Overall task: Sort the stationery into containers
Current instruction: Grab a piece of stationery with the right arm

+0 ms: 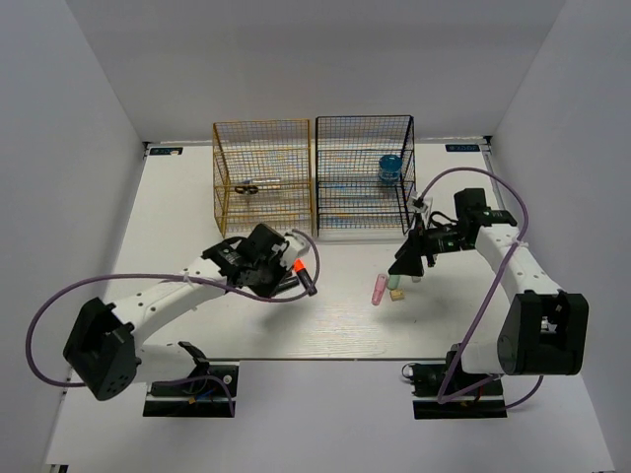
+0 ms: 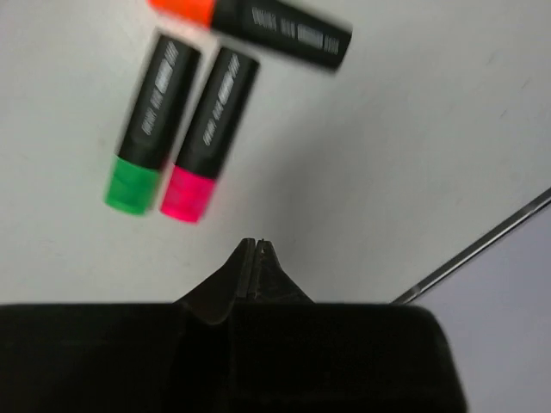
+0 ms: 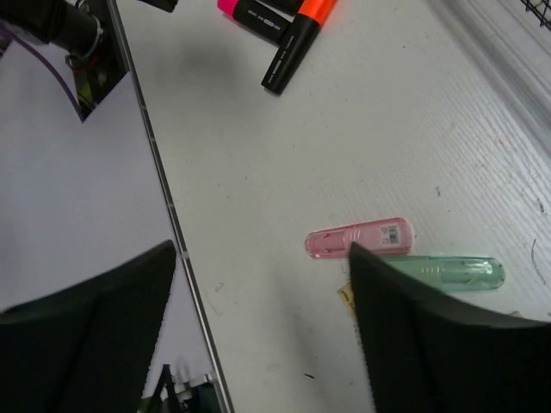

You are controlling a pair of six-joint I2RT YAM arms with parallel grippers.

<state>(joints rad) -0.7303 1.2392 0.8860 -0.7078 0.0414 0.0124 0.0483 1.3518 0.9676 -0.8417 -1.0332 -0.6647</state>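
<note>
Three black highlighters lie on the table beyond my left gripper (image 2: pixel 256 245): a green-capped one (image 2: pixel 146 129), a pink-capped one (image 2: pixel 207 129) and an orange-capped one (image 2: pixel 267 24). That gripper is shut with nothing between its fingers. My right gripper (image 3: pixel 261 251) stands open above the table. A pink stick (image 3: pixel 357 237) and a green stick (image 3: pixel 461 272) lie side by side by its right finger, which partly covers them. The gold rack (image 1: pixel 261 177) holds scissors (image 1: pixel 254 185). The black rack (image 1: pixel 363 175) holds a blue jar (image 1: pixel 389 169).
Both racks stand side by side at the back of the white table (image 1: pixel 197 217). The table's near edge (image 3: pixel 164 202) runs close to my right gripper's left finger. Purple cables (image 1: pixel 59 296) loop off both arms.
</note>
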